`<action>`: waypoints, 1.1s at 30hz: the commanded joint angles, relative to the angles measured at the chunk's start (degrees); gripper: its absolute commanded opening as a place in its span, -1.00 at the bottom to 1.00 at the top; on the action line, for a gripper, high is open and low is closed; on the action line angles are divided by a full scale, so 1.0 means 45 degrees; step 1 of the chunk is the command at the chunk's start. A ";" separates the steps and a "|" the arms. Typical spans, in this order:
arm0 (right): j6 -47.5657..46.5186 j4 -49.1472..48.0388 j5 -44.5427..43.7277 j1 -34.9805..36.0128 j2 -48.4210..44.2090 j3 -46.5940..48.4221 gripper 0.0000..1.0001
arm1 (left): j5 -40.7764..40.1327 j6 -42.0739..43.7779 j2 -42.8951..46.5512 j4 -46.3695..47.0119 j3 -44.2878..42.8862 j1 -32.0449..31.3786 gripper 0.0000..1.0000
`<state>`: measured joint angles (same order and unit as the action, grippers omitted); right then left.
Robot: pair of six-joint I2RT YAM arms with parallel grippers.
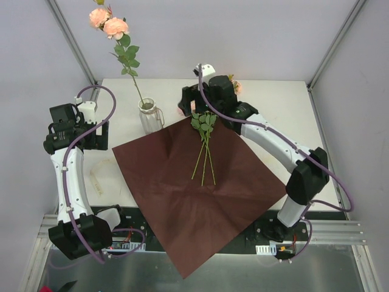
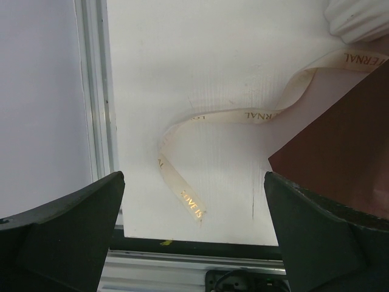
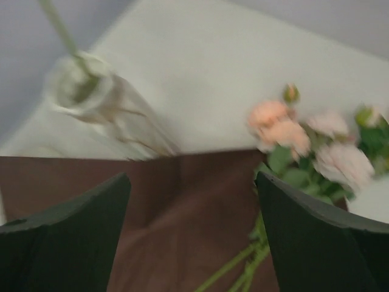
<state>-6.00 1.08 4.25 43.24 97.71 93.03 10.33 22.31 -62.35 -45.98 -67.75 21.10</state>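
A dark brown wrapping sheet (image 1: 200, 194) lies as a diamond on the white table (image 1: 279, 109). Three green stems (image 1: 204, 155) rest on its upper part, and their pink blossoms (image 3: 304, 134) lie just past its edge. My right gripper (image 1: 189, 103) hovers open over the sheet's top corner, between the glass vase (image 1: 149, 115) and those blossoms, holding nothing. In the right wrist view the vase (image 3: 103, 103) is blurred. The vase holds one tall stem with pink roses (image 1: 109, 23). My left gripper (image 1: 97, 134) hangs open and empty above a cream ribbon (image 2: 243, 115) with gold lettering.
The ribbon (image 1: 97, 176) curls on the table left of the sheet, near the table's left edge (image 2: 109, 121). The sheet's left corner (image 2: 340, 140) and the vase's base (image 2: 358, 18) show in the left wrist view. The sheet's lower corner overhangs the near edge. Frame posts stand at the back corners.
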 commanded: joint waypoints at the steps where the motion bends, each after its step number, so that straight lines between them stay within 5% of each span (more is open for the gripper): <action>1: 0.0904 0.3937 -0.2600 -0.0586 0.0804 -0.0965 0.64 | 0.0419 0.0122 0.0163 -0.0096 -0.0082 0.0135 0.98; 11: 0.2112 0.4622 -0.2253 -0.1523 0.3009 -0.1222 0.19 | 0.0245 0.0278 0.0046 -0.0076 0.0132 0.0134 0.98; 26: 0.2915 0.4331 -0.2332 -0.2109 0.5005 -0.0108 -0.06 | 0.0029 0.0570 0.0027 0.0236 0.0465 0.0135 0.98; 33: 0.3306 0.3667 -0.2506 -0.2227 0.4343 -0.0829 -0.60 | -0.0147 0.0727 0.0144 0.0334 0.0504 0.0135 0.98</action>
<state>6.90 20.67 -5.74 33.61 120.60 90.28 9.98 24.18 -62.52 -45.54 -65.71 21.12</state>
